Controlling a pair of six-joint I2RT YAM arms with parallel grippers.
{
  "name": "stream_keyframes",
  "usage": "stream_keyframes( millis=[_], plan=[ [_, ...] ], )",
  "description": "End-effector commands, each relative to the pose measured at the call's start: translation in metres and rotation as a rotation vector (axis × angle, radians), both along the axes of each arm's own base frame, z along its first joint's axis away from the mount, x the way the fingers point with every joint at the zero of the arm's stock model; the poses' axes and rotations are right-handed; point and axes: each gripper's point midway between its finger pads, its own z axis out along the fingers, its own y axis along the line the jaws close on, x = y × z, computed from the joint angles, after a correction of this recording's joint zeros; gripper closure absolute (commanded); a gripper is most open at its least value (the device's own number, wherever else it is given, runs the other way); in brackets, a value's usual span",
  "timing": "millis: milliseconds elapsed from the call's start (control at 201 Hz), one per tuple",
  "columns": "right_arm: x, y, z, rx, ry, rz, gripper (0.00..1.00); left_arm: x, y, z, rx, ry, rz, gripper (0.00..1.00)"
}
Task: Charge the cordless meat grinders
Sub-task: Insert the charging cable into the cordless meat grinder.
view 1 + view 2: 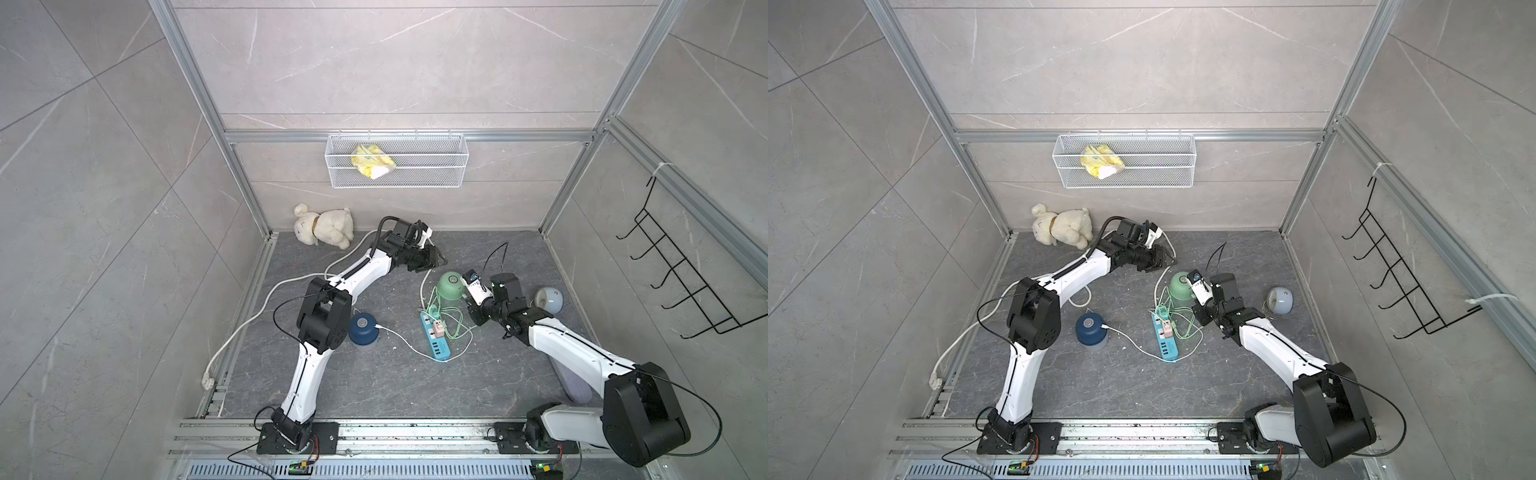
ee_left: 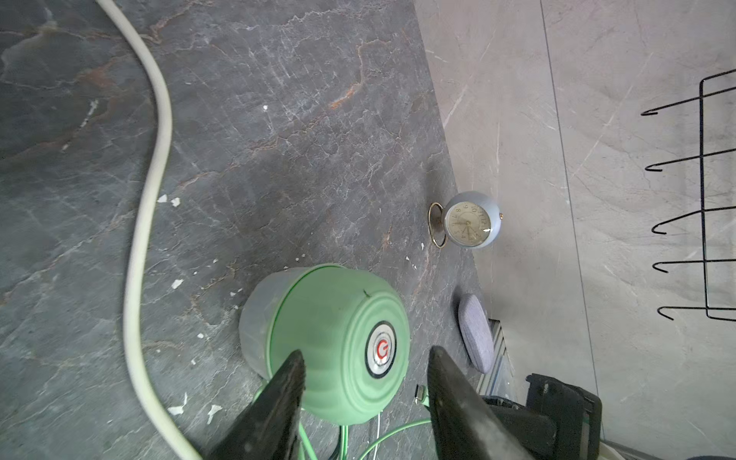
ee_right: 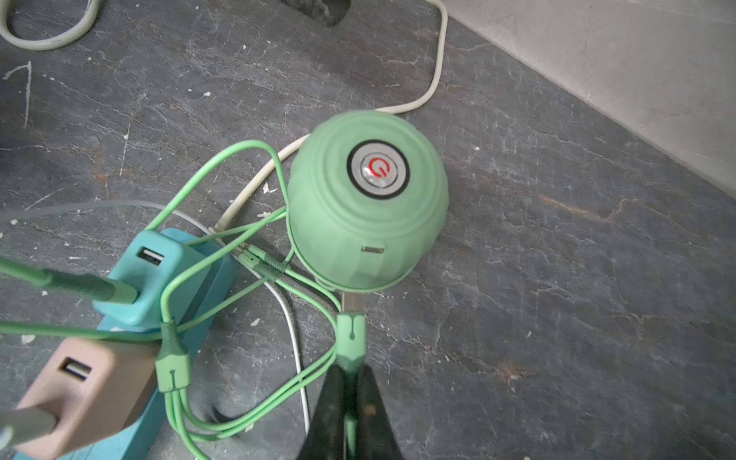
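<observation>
The white wire basket (image 1: 440, 176) on the back wall holds one yellow packet (image 1: 372, 161). On the surface, the blue power strip (image 1: 441, 351) carries a teal adapter (image 3: 147, 275) and a pink adapter (image 3: 87, 394). The right gripper (image 3: 350, 372) is clenched on a green plug (image 3: 350, 330), whose metal tip sits just beside the base of the mint green grinder (image 3: 366, 199). The left gripper (image 2: 366, 354) hangs released near that grinder. The navy grinder (image 1: 363, 328) stands well apart, with a white cable (image 1: 399, 337) at its side.

Probably a robot lab mock-up room: aluminium frame (image 1: 415, 136), tiled walls (image 1: 415, 62), wire basket (image 1: 415, 180).
</observation>
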Motion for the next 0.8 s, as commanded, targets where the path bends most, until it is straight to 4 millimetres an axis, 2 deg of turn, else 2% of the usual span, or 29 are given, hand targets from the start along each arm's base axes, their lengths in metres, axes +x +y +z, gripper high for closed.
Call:
stream_keyframes(
  millis=[0,154,239,244,254,279,593,792],
  plan=[
    [0.007,0.007,-0.002,0.018,-0.032,0.025,1.0,0.004,-0.014,0.008,-0.04,-0.061,-0.056,0.48],
    [0.014,0.008,-0.005,0.014,-0.044,0.026,1.0,0.007,-0.019,-0.006,-0.013,-0.058,-0.046,0.48],
    [0.017,0.006,-0.005,0.009,-0.061,0.016,1.0,0.006,-0.021,-0.002,-0.013,-0.068,-0.047,0.47],
    [0.017,0.006,-0.005,0.008,-0.061,0.015,1.0,0.007,-0.021,-0.012,-0.003,-0.054,-0.047,0.47],
    [0.018,0.006,-0.005,0.007,-0.063,0.013,1.0,0.007,-0.022,-0.019,0.004,-0.045,-0.048,0.47],
    [0.018,0.005,-0.005,0.005,-0.067,0.009,1.0,0.007,-0.023,-0.022,0.006,-0.042,-0.05,0.47],
    [0.015,0.001,-0.012,-0.01,-0.05,-0.002,1.0,-0.002,-0.034,-0.033,0.015,-0.039,-0.083,0.48],
    [0.014,-0.01,-0.012,0.001,-0.039,-0.024,1.0,-0.006,-0.034,-0.035,0.03,-0.054,-0.102,0.49]
  ],
)
